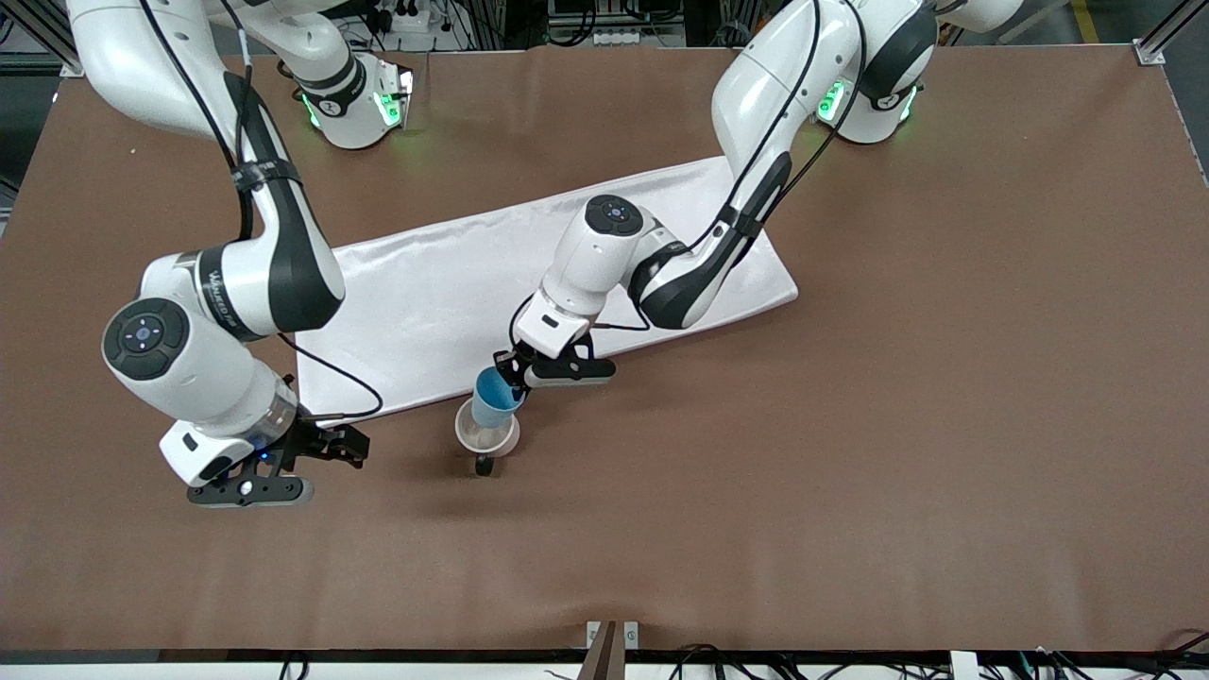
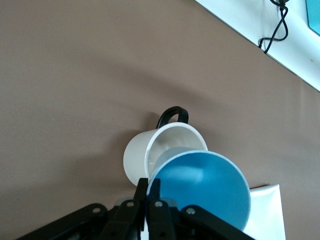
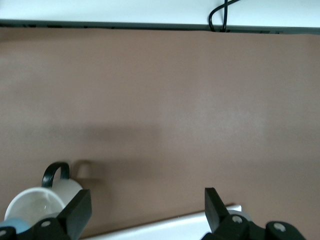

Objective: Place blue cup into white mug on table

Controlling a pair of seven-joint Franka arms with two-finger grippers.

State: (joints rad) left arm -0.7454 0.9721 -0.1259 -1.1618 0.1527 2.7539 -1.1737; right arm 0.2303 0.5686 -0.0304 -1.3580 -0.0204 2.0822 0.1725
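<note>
The blue cup (image 1: 493, 397) is bright sky-blue; the white mug (image 1: 486, 433) is plain cream-white with a black loop handle (image 2: 172, 116). The table (image 1: 850, 453) is matte brown and the cloth (image 1: 444, 293) plain white

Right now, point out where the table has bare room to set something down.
Bare table runs from the white cloth toward the left arm's end. It is crowded where the left pincer holds the blue cup over the white mug; the right pincer is moving nearby.

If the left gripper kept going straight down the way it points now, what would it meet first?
Probably the white mug: the left gripper holds the blue cup by its rim, tilted over the mug's mouth, so the cup's base would likely enter it first.
</note>
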